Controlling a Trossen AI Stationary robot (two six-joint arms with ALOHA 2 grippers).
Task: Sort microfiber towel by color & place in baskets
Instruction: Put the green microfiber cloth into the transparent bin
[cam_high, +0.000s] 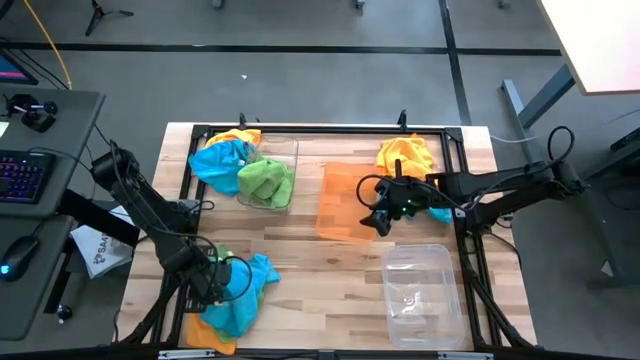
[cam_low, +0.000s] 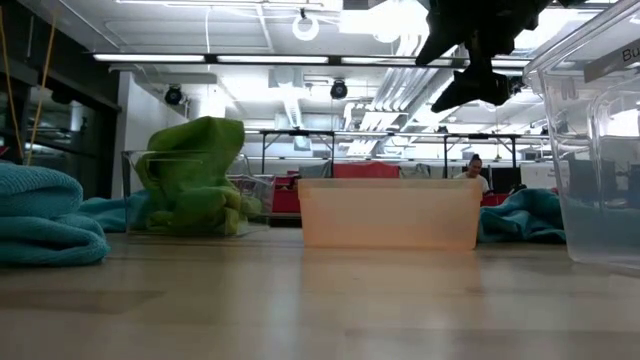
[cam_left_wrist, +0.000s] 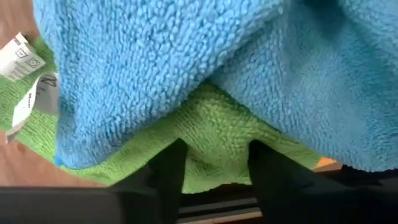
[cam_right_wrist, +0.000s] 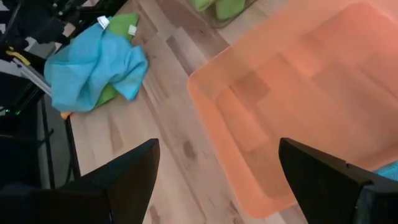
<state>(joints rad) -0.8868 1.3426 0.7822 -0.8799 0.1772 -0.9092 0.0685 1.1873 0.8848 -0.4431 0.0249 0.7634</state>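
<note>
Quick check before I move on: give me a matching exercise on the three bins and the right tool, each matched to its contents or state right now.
Column one:
1. orange bin
2. clear bin at the table's back
3. clear bin at the front right
4. right tool

Column two:
A. holds a green towel
B. open, hovering over a bin's edge
C. translucent orange, no towel in it
D. colourless, no towel in it

Pairs: 1-C, 2-A, 3-D, 4-B
</note>
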